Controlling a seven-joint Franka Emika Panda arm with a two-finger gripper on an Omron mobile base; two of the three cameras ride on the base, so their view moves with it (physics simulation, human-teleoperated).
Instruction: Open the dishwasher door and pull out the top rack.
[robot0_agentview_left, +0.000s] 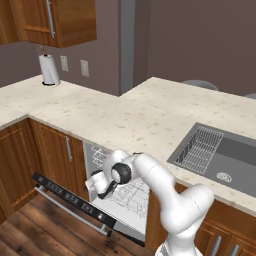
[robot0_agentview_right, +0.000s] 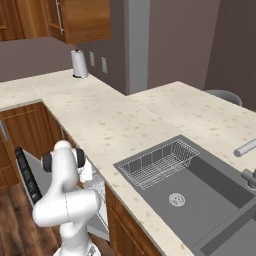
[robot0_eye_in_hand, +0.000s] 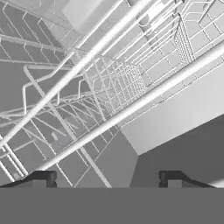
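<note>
The dishwasher door (robot0_agentview_left: 70, 198) hangs open and lowered, its black control strip facing out toward the wooden floor; it also appears at the left (robot0_agentview_right: 27, 176). Inside the opening sits the top rack (robot0_agentview_left: 101, 157), a white wire basket. My gripper (robot0_agentview_left: 96, 176) is at the mouth of the opening, just below and in front of those wires. In the hand view the rack's white bars and grid (robot0_eye_in_hand: 131, 109) cross close ahead, and my gripper (robot0_eye_in_hand: 108, 179) shows its fingertips (robot0_eye_in_hand: 43, 178) wide apart with nothing clamped between them. More white wires (robot0_agentview_left: 129, 195) lie lower in the tub.
Brown cabinet doors (robot0_agentview_left: 55, 152) flank the dishwasher on the left. The speckled counter (robot0_agentview_left: 125, 120) runs above, with a grey sink (robot0_agentview_left: 235, 160) holding a wire grid (robot0_agentview_left: 200, 147) to the right. A paper towel roll (robot0_agentview_left: 49, 70) stands at the far back left.
</note>
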